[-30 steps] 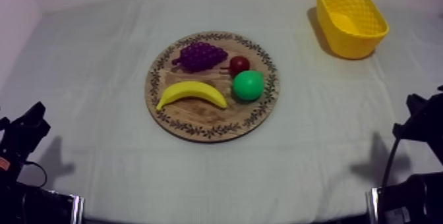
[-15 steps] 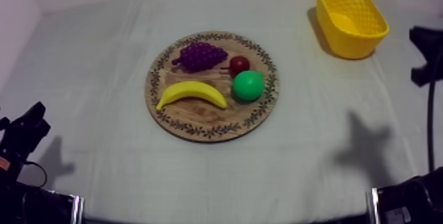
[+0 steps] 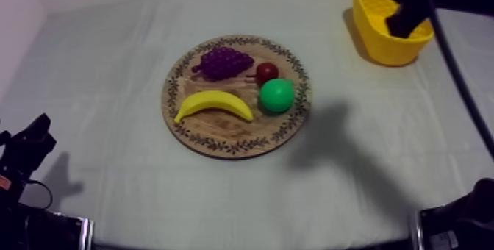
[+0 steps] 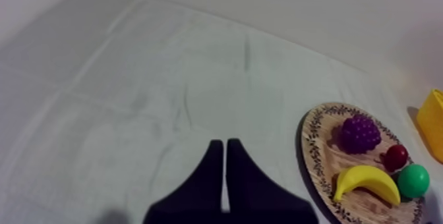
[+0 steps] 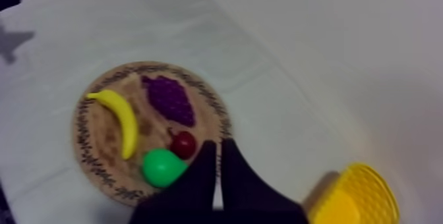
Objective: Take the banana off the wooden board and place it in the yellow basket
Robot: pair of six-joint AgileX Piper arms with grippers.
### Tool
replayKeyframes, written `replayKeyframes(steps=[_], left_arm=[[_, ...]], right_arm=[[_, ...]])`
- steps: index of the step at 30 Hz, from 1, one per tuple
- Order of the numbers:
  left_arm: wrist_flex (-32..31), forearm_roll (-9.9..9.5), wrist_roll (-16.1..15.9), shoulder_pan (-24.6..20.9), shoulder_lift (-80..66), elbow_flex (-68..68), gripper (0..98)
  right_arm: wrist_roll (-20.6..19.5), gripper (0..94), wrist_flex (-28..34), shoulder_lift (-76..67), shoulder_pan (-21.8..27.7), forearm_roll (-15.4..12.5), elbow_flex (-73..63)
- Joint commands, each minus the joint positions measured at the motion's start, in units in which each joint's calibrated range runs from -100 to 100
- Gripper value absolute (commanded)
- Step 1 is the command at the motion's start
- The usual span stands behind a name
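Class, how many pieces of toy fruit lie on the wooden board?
4. In the top view: the banana at the board's near side, the grapes at its far side, the small red fruit beside the grapes, the pear right of the banana. None seems hidden.

In the top view your black right gripper (image 3: 398, 26) hangs over the yellow basket with holes in its sides (image 3: 386, 51) and hides part of its rim and inside. In the left wrist view the picture's edge cuts off most of that basket and a bit of the round wooden board with the patterned rim (image 4: 310, 141). In the right wrist view the gripper's black fingers (image 5: 240, 187) cover the board's rim by the round green pear (image 5: 158, 167).
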Motion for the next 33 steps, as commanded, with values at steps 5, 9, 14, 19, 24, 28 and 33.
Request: replayKeyframes(steps=[5,9,14,19,24,28,33], left_arm=[[0.0,-0.01,0.0,0.0,0.0,0.0,0.1],[0.0,-0.01,0.0,0.0,0.0,0.0,0.1],[0.0,-0.01,0.0,0.0,0.0,0.0,0.1],[0.0,-0.01,0.0,0.0,0.0,0.0,0.1],[0.0,-0.01,0.0,0.0,0.0,0.0,0.1],[0.0,-0.01,0.0,0.0,0.0,0.0,0.1],[0.0,-0.01,0.0,0.0,0.0,0.0,0.1]], right_arm=[[2.6,0.5,2.5,8.4,-7.4,-1.0,-3.6],[4.4,0.5,3.2,11.7,-9.4,-1.4,-4.0],[5.8,0.6,1.8,15.0,-10.4,-1.2,-2.7],[6.1,27.9,-0.7,16.9,-10.8,-0.4,-0.8],[7.8,59.4,-1.3,18.1,-10.1,-1.4,-1.0],[8.5,60.5,-1.6,18.9,-9.7,-1.7,-1.4],[9.3,60.5,-1.2,19.9,-9.5,-2.3,-2.0]])
